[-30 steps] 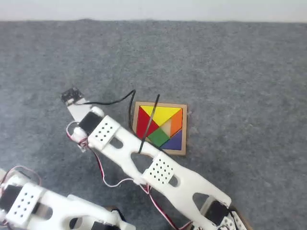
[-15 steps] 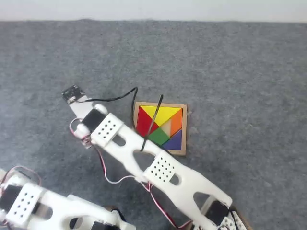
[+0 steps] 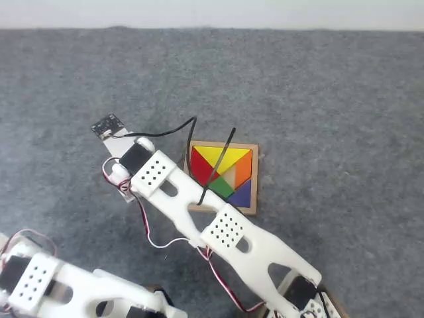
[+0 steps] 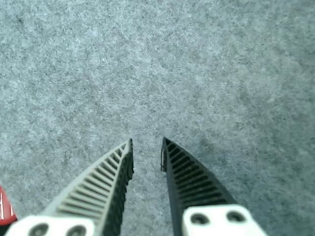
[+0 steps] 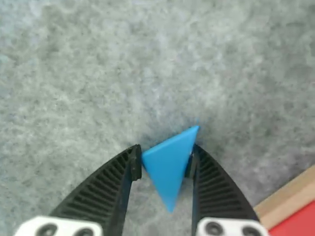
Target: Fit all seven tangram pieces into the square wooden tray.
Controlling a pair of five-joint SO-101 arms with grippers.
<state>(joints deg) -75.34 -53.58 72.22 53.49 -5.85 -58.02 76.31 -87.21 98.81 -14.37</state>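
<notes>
Soft, even light lay over the grey table (image 3: 331, 86), palest in a washed-out strip along the top edge of the high view, shadows beside the white arm (image 3: 232, 232) were faint and diffuse, and the table's weave behind the right claw (image 5: 166, 150) looked blurred.

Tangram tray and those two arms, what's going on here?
The right gripper holds a blue triangle between its fingers, over the grey carpet right beside the wooden tray. The tray is mostly filled with coloured pieces. The left gripper is open over bare carpet, holding nothing.
</notes>
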